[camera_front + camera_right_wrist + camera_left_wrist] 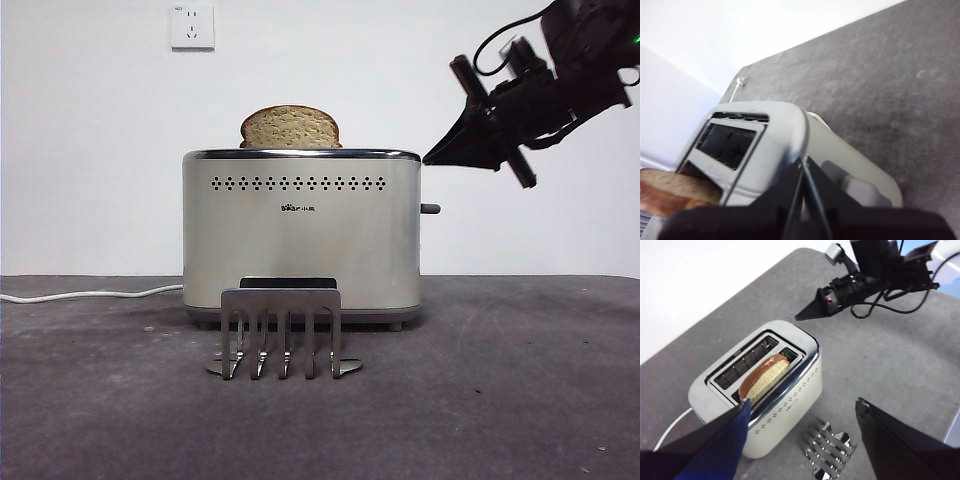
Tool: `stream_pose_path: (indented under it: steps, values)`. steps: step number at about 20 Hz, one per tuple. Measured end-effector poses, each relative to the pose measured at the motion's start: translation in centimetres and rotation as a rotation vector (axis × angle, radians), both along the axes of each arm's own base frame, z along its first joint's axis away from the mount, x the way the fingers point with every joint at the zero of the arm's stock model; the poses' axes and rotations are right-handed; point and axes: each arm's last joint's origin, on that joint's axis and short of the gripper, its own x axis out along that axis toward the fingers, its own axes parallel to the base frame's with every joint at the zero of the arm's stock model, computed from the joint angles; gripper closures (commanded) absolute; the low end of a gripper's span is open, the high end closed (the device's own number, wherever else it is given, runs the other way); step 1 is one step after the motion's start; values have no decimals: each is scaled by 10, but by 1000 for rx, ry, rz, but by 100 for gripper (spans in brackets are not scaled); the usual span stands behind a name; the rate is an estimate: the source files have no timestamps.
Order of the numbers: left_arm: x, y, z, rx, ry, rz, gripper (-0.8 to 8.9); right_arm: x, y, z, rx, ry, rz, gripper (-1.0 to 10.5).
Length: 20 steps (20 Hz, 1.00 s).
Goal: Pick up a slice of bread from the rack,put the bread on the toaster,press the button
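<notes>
Right hand [432, 157] is hanging in the air just off the toaster's [300, 235] upper end, above the small lever knob [430, 209] sticking out of that end; its two black jaws are pressed together into a single point and are gripping nothing. From its own wrist camera the closed tips [802, 165] are sitting over the toaster's rounded end [790, 130], with the lever's grey block [860, 187] showing just beside them. Left hand [800, 412] is hovering high above the table [900, 360], its jaws spread wide apart and carrying nothing, looking down on the toaster [785, 405] and the rack [830, 452].

Standing in the toaster's nearer slot, the slice of bread [290, 127] is showing only its domed brown top above the chrome rim; the other slot [747, 360] is holding nothing. Bare of bread, the rack [282, 335] is resting on the dark grey table [500, 400] just in front of the toaster. A white cord [80, 294] is trailing away from the toaster's base, and a wall socket [192, 27] is sitting on the white wall behind.
</notes>
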Motion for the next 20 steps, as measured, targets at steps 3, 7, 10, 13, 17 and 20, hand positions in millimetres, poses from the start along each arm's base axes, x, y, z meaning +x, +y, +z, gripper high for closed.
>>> stream_pose_path:
  steps: [3,7,10,13,17,20]
  values:
    - [0,0,0,-1,4,1,459,5,1,-12,-4,33,0,959]
    - [-1,-1,0,-15,10,-22,459,9,1,-28,-17,71,-17,959]
    - [0,-1,1,-24,4,-32,459,10,1,-32,-25,80,-18,959]
    - [0,-1,1,-27,1,-33,459,10,1,-33,-50,83,-13,959]
    - [0,-1,1,-28,2,-36,459,10,3,-46,-102,118,-2,959]
    - [0,-1,1,-28,2,-36,459,11,4,-59,-127,146,15,959]
